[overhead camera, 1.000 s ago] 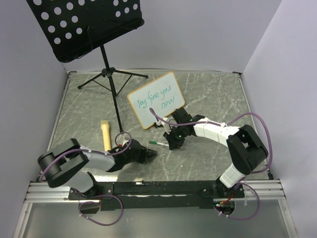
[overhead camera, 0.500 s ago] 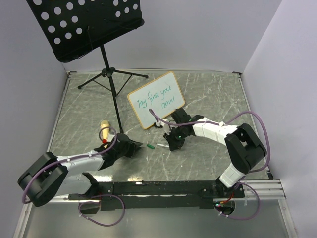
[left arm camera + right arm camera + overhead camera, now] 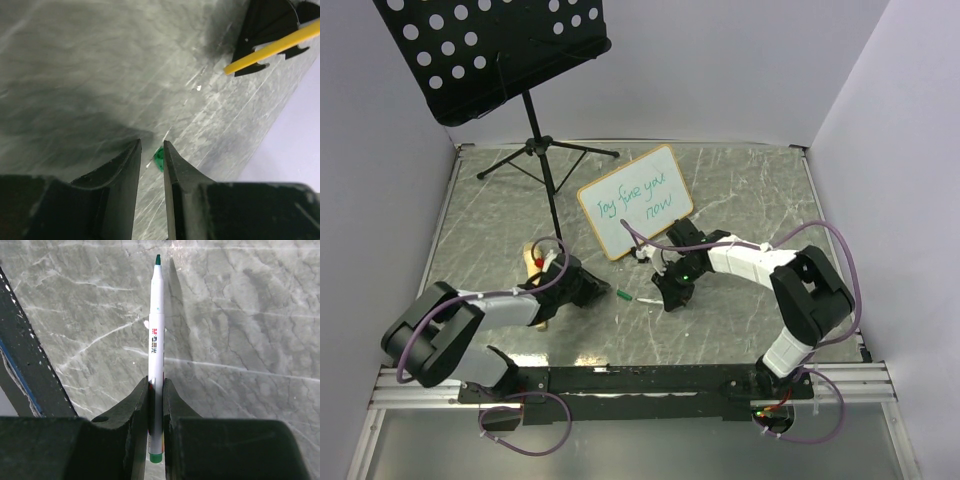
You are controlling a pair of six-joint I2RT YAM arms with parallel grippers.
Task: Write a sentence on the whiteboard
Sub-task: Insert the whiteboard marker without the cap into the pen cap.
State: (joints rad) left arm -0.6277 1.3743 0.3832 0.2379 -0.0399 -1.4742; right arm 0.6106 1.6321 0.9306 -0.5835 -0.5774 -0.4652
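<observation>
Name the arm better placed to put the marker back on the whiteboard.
Right. The right end effector is shut on the marker, green tip out, just in front of the whiteboard. The left end effector sits farther from the board, without the marker.

Table (image 3: 750, 190): grey marble-patterned top, smooth, with a dull sheen. Whiteboard (image 3: 635, 203): glossy white face in a light, matt wooden frame. Music stand (image 3: 500, 50), behind the Whiteboard: matt black perforated sheet, metal by its look. Marker (image 3: 155, 340), in front of the Whiteboard: smooth, glossy white plastic barrel with a green tip, clamped between the matt black, faintly grained fingers (image 3: 136, 407) of the right gripper (image 3: 155, 384).
</observation>
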